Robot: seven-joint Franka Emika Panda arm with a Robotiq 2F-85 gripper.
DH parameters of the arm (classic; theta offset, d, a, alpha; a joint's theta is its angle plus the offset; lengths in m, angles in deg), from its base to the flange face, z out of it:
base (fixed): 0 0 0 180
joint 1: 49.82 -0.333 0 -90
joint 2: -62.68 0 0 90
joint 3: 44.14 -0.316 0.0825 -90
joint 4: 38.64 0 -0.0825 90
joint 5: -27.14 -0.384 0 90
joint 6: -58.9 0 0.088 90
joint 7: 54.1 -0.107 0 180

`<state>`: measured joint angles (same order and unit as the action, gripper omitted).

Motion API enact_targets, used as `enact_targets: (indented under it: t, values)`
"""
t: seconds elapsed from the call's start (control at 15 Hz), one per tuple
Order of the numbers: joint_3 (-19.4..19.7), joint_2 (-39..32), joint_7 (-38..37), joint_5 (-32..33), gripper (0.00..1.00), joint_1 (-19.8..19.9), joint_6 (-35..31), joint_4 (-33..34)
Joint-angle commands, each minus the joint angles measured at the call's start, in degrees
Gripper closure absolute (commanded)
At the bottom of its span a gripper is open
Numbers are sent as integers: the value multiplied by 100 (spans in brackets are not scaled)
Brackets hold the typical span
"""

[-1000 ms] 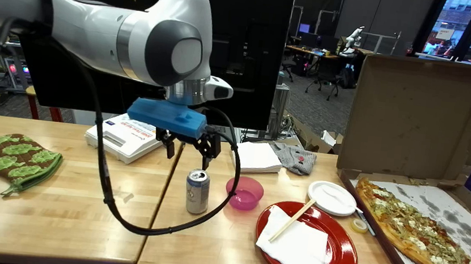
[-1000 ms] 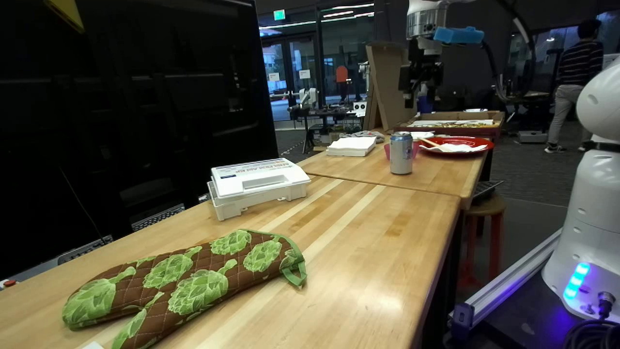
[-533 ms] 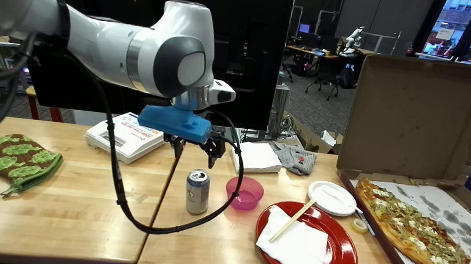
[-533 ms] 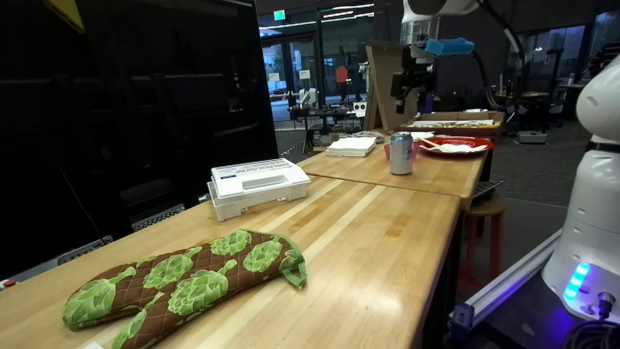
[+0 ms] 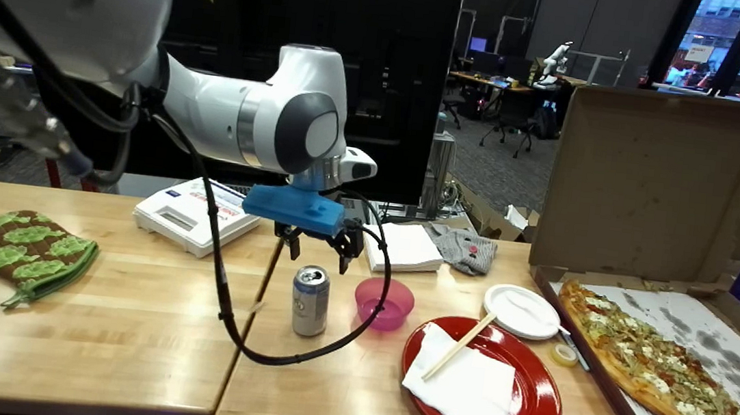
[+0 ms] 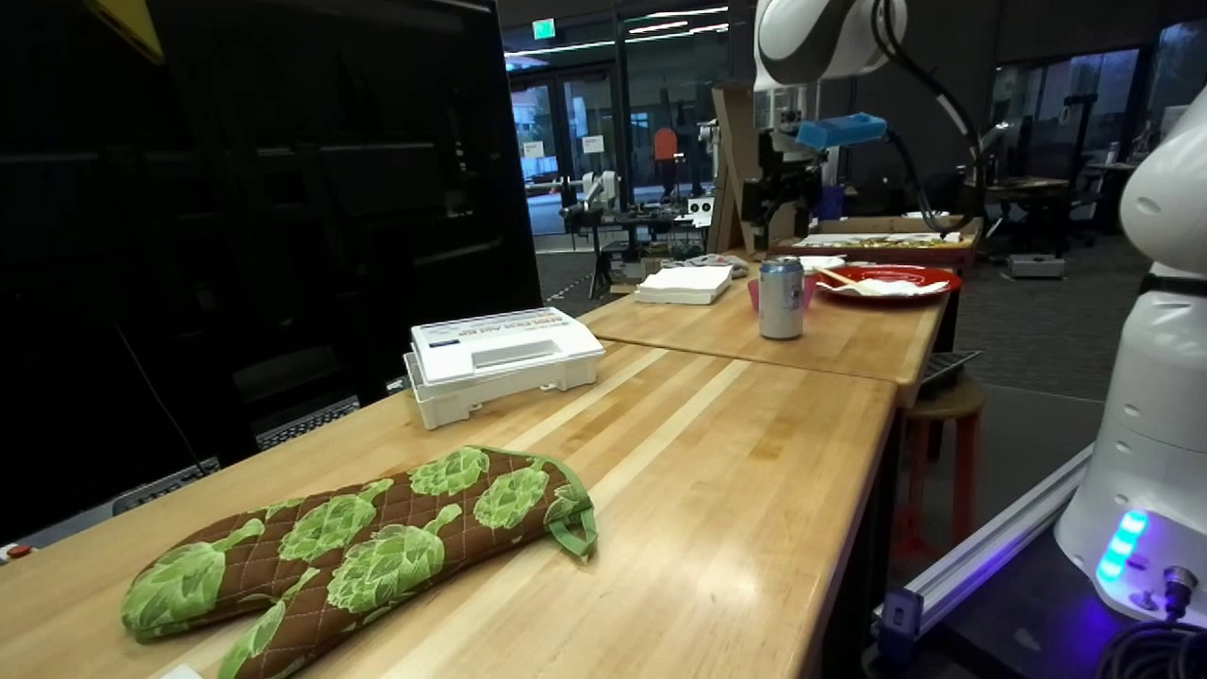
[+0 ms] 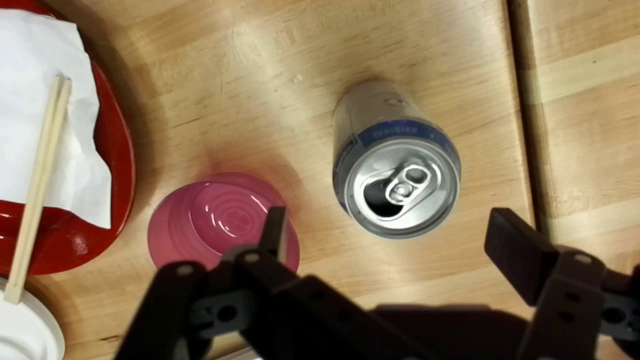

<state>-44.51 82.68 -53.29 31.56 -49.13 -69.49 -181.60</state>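
My gripper [image 5: 319,262] is open and empty. It hangs above and a little behind a silver can with a blue top band [image 5: 309,304], not touching it. The can stands upright on the wooden table and also shows in the other exterior picture [image 6: 781,300]. In the wrist view the opened can top [image 7: 402,189] lies just ahead of the gap between the black fingers [image 7: 520,255]. A pink translucent bowl [image 7: 225,220] sits beside the can, partly covered by a finger in the wrist view. In an exterior view the gripper [image 6: 779,231] is above the can's height.
A red plate [image 5: 538,404] holds a napkin and chopsticks. White plates [image 5: 516,312], an open pizza box [image 5: 660,190], a napkin stack [image 5: 403,247], a grey cloth [image 5: 465,248], a white case [image 5: 194,216] and an oven mitt [image 5: 28,254] lie around. A black cable loop [image 5: 271,360] hangs before the can.
The arm has lowered and moved rightward in an exterior view, bringing the gripper closer to the can. The gripper stays open. The can and bowl have not moved.
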Motion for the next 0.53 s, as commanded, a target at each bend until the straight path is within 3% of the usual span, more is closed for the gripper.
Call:
enact_targets:
  t: [0.0,0.47]
  values:
    - [-22,-382,-124,65,0,32,154,341]
    - [121,-690,159,-196,0,2,419,534]
